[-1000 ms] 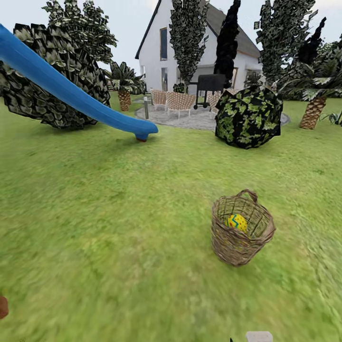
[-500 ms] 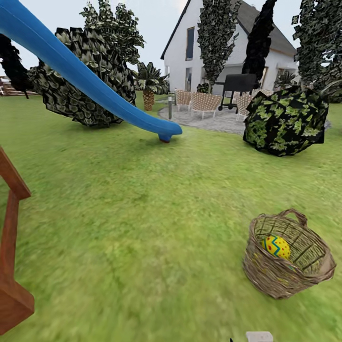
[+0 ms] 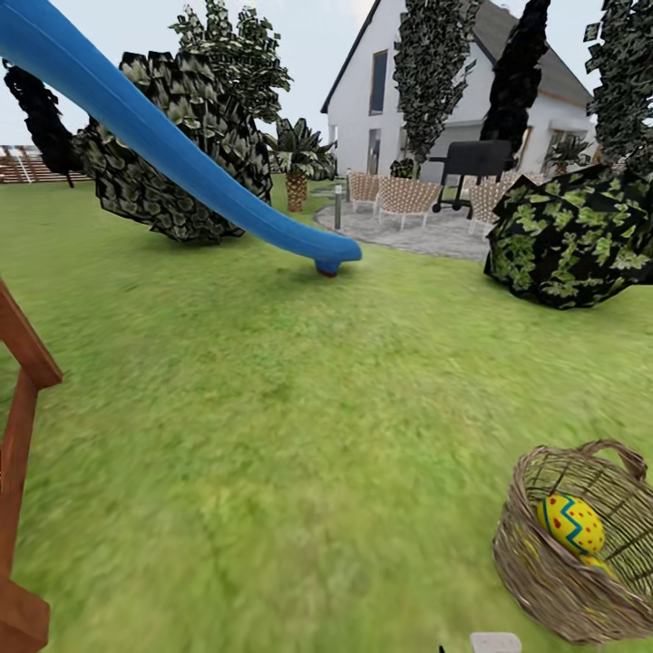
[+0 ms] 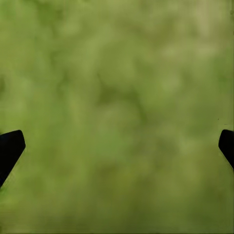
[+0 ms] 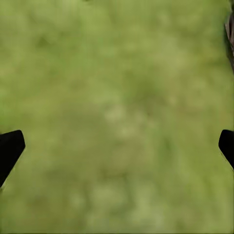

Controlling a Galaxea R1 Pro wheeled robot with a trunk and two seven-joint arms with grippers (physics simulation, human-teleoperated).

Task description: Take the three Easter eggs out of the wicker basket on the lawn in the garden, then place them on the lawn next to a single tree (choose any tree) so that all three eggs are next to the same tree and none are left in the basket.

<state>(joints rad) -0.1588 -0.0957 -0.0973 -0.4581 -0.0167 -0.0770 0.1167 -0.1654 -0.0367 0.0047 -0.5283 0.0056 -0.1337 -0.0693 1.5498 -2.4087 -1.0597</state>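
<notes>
One egg shows plainly in the basket, which sits on the lawn at the lower right of the head view, tilted a little; a second yellow patch just below that egg may be another, though it is too hidden to be sure. The step in hand looks like the approach: no egg is out yet.

Both grippers are spread wide and hold nothing. The left gripper and right gripper each show dark fingertips at the frame edges over grass, the right one also a bit of the basket at the upper right.

Next, the robot likely needs to square up to the basket and bring one arm down through its open top, clear of the loop handle.

Around it stand a blue slide, a brown wooden frame close at the left, a leafy bush, patio chairs, a grill and the house. Trees rise well beyond, across open grass.
</notes>
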